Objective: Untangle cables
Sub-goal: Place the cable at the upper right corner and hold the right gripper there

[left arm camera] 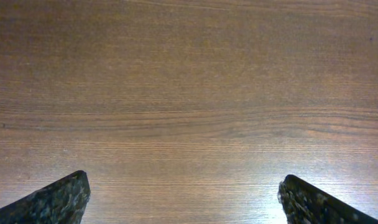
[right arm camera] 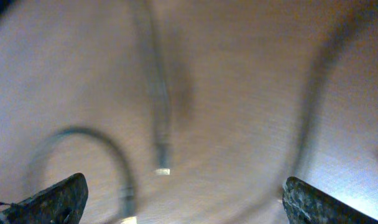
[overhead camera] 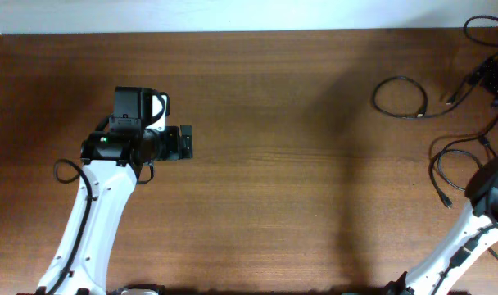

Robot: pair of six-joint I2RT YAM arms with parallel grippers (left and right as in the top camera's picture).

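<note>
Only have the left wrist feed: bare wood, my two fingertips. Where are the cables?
Observer: Far right of the brown wooden table. Overhead shows thin black cables there, one coiled in a loop.
Operator: Right arm on them?
Observer: The right gripper is open above them, holding nothing. Its blurred wrist view shows a cable end with a pale tip.
Operator: How far off am I?
Observer: The left gripper sits over the table's left half, well apart from those cables.
</note>
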